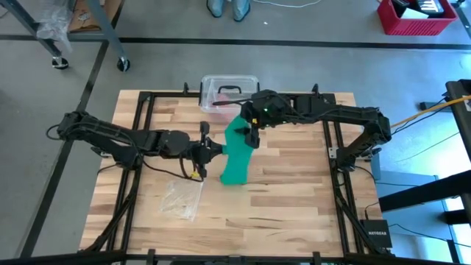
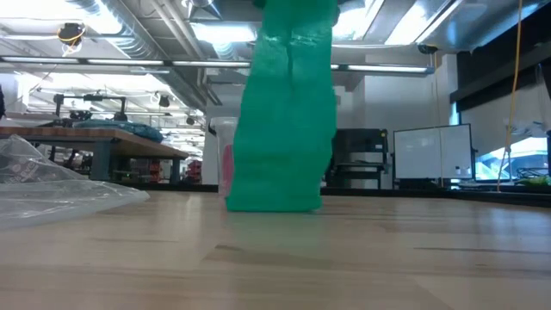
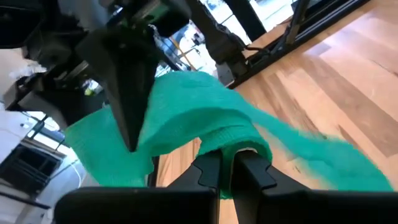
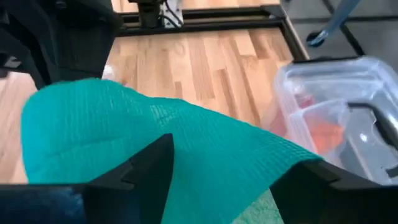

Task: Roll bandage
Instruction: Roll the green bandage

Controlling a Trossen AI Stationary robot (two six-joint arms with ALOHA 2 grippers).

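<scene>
Bandage (image 1: 237, 151): green strip, mid-desk (image 1: 294, 206), held up off the wood at one end, lower end resting on the desk surface (low view shows it hanging like a curtain w/ bottom edge on the boards).

L pincer (image 1: 213, 151): reaches in from left side, fingers together, clamped on bandage. L wrist view: cloth loops over and between the two dark fingers (image 3: 249, 177).

R pincer (image 1: 250, 129): above upper end of bandage, near back of desk. R wrist view: fingers (image 4: 149, 168) stand apart w/ the green cloth draped across the gap between them; whether the pads press on the cloth, cannot tell.

Clear plastic box (image 1: 229, 92) w/ black handle: back of desk, just behind R pincer; sth red/orange inside.

Clear plastic wrapper (image 1: 182, 197): crumpled, front-left of desk, apart from bandage, below L arm in high view.
</scene>
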